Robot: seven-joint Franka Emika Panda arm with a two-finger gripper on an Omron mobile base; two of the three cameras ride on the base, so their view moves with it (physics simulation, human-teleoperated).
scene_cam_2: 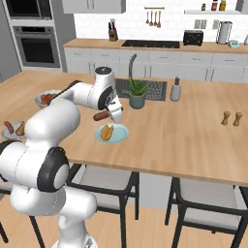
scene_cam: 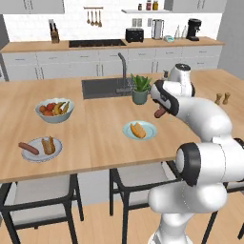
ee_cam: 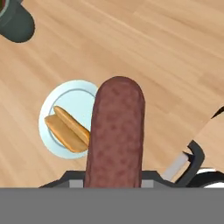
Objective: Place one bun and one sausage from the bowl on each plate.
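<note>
hand view: the claw (ee_cam: 114,181) is clenched on a reddish-brown sausage (ee_cam: 115,131), which sticks straight out from between the fingers and covers their tips. past the sausage, down on the wooden counter (ee_cam: 153,48), lies the light blue plate (ee_cam: 59,105) with a split bun (ee_cam: 66,129) on it; the plate is just to the left of the sausage in this view and partly behind it. a dark green pot (ee_cam: 16,22) shows at the upper left corner. in the left base view the claw (scene_cam: 161,110) hangs above the counter (scene_cam: 100,119) with the sausage (scene_cam: 159,113) poking out and down to the left, up in the air and apart from the light blue plate (scene_cam: 148,133), which sits below and to the left with its bun (scene_cam: 137,129). the potted plant (scene_cam: 140,88) stands just behind, beside the sink (scene_cam: 102,87). well to the left, the pale grey-white plate (scene_cam: 56,153) carries a bun (scene_cam: 48,145) and a sausage (scene_cam: 28,148), and a pale bowl of fruit (scene_cam: 54,109) sits behind it. two small wooden shakers (scene_cam: 222,98) stand to the right. no writing or brand can be read anywhere. in the right base view the sausage (scene_cam_2: 100,116) hovers just above the light blue plate (scene_cam_2: 119,137).
</note>
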